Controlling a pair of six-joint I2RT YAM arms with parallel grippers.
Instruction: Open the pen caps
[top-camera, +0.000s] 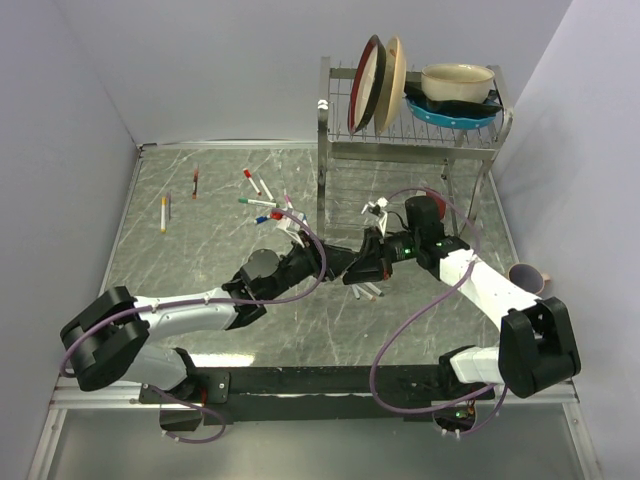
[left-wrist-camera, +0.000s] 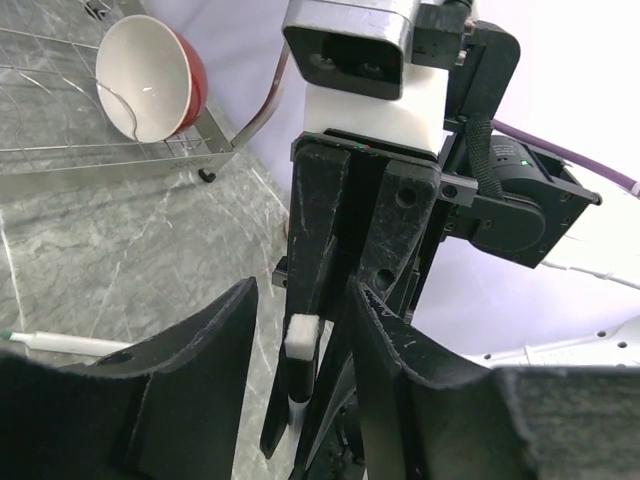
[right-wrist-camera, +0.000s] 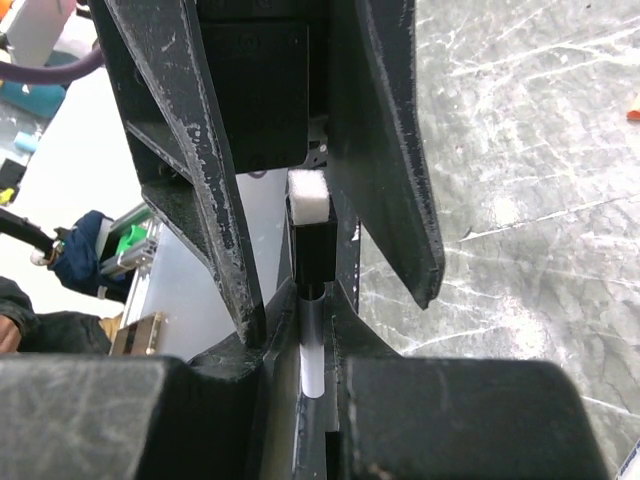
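A black cap (right-wrist-camera: 313, 250) with a white square tip sits on the end of its white pen (right-wrist-camera: 312, 365). It is raised off the desk (top-camera: 200, 260) in front of the dish rack (top-camera: 322, 130), between the left fingers (left-wrist-camera: 215, 350) and clear of both. Left of the rack, a red cap (top-camera: 246, 173) and a green cap (top-camera: 243, 201) lie on their pens near each other. A yellow cap (top-camera: 164, 203) lies farther left.
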